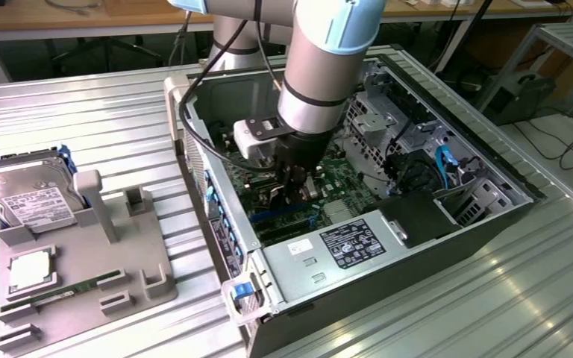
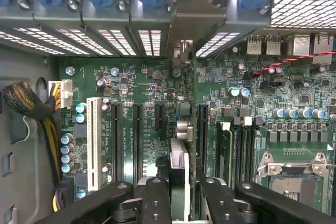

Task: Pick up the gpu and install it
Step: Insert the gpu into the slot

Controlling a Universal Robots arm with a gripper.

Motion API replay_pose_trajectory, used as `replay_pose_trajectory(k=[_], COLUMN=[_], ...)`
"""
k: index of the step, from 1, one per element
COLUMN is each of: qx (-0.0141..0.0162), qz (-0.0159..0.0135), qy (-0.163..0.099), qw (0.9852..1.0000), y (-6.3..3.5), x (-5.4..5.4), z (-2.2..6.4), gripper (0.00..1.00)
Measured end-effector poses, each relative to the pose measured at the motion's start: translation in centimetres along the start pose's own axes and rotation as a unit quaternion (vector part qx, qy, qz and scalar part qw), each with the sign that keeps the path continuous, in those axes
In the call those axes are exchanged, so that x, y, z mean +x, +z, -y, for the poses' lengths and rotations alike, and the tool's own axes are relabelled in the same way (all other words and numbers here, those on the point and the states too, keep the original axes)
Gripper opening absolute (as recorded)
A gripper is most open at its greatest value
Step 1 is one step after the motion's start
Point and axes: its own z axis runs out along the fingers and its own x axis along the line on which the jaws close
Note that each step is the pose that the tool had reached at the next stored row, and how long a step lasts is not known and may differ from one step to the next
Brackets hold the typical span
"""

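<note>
case walls hemming arm, drive cage beside

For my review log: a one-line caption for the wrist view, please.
Hand holds the gpu edge-on above the motherboard, in line with its expansion slots.

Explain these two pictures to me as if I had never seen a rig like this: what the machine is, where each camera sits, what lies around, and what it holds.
The machine is a robot arm with a claw. One picture comes from a camera off the arm; the other from a camera on its wrist, looking down past the fingers. The arm reaches into an open computer case lying on a metal table. The claw grips the gpu edge-on, standing upright over the green motherboard with its metal bracket at the case's rear slots. Beside the case, a grey holder tray carries a hard drive and a RAM stick.
</note>
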Motion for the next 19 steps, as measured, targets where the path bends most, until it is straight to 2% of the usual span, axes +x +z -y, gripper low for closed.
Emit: replay_pose_trajectory(k=[7, 14, 19], qx=[-0.0032, -0.0031, -0.0035], qz=[-0.0004, -0.0001, -0.001], qy=[0.0, 0.0, 0.0], qw=[1.0, 1.0, 1.0], y=[0.72, 0.82, 1.52], x=[0.0, 0.0, -0.3], z=[0.02, 0.03, 0.05], gripper=[0.27, 0.27, 0.27])
